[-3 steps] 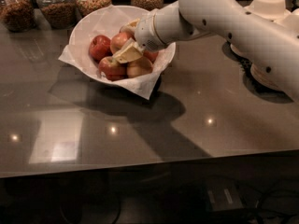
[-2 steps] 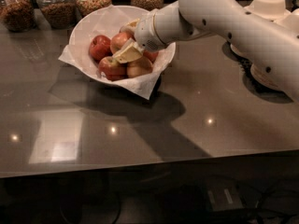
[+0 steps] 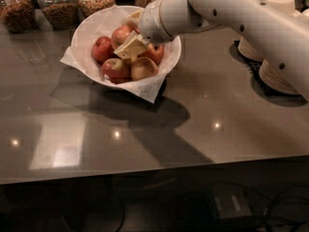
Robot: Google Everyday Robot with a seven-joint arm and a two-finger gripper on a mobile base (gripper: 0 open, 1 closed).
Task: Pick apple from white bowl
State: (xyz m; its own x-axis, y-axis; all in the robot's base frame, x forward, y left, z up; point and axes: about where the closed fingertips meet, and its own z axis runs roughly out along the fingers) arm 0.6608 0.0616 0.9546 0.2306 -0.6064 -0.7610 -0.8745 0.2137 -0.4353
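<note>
The white bowl [image 3: 89, 25], lined with white paper whose corners stick out, stands at the back left of the dark table. It holds several apples. The orange-red apple with a pale blush [image 3: 119, 35] is held between my gripper's fingers, being lifted off the pile. Darker red apples [image 3: 101, 48] lie to its left, right and front, and a pale yellowish-tan apple [image 3: 144, 67] lies at the front right. My gripper [image 3: 129, 48] reaches down into the bowl from the right. Its tip is over the middle of the pile, holding the blushed apple and partly hiding it.
Several glass jars of nuts and grains [image 3: 60, 6] stand behind the bowl along the back edge. Stacks of beige paper bowls [image 3: 277, 74] stand on a black mat at the right. My white arm [image 3: 231, 13] crosses above the table from the right.
</note>
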